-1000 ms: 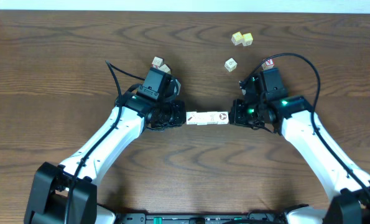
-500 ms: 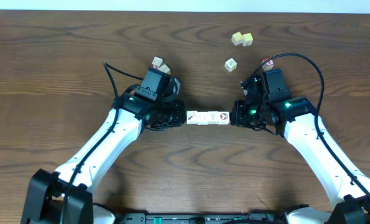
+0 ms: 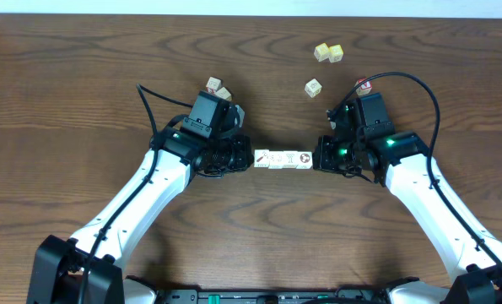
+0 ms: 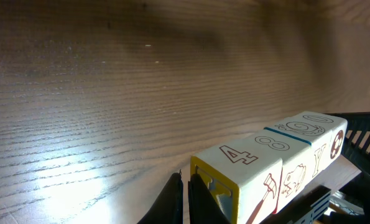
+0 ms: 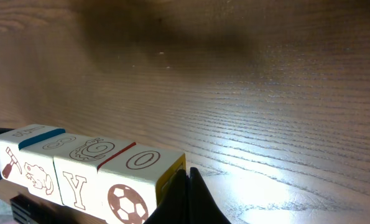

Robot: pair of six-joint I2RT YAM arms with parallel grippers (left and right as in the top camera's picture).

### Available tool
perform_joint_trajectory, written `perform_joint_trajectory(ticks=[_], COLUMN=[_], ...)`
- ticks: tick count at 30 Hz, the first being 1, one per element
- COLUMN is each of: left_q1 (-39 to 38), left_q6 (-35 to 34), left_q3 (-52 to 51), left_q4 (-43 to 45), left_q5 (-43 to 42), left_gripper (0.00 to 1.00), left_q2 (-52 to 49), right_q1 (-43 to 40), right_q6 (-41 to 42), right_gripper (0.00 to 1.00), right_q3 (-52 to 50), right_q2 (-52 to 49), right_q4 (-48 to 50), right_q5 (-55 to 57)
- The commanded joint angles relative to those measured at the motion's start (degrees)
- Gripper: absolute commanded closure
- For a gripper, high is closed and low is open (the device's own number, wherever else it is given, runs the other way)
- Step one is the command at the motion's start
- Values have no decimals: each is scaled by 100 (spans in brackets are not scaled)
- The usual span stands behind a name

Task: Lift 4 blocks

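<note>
From overhead, four blocks [image 3: 282, 159] form one row at the table's [image 3: 82, 84] middle, squeezed end to end between the left tool [image 3: 249, 159] and right tool [image 3: 316, 159]. Left wrist view: tool closed together, butting the yellow-edged end block. Right wrist view: tool likewise closed together, against the opposite end. Lifting well likely needs steady inward pressure, both arms rising level.

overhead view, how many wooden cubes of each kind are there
whitish wooden cubes in the end-to-end row: 4
loose pale yellowish wooden cubes: 5
red-bordered wooden cube: 1
total: 10
</note>
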State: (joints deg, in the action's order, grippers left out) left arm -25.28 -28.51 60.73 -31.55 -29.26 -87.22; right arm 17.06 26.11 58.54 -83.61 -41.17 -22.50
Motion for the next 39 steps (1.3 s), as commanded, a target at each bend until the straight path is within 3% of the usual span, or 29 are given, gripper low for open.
perform_joint_trajectory(ticks=[1,39], left_q1=[-94,-94], left_q6=[-31,-31], left_q3=[111,111], left_q4=[74,74], left_q5=[-525,-479], left_gripper=[93,92], left_q2=[66,66], right_q1=[212,212], right_q6=[66,151], right_gripper=[99,99], right_q3=[149,153], right_q2=[111,339], right_q4=[44,2], right_q5=[-737,-737])
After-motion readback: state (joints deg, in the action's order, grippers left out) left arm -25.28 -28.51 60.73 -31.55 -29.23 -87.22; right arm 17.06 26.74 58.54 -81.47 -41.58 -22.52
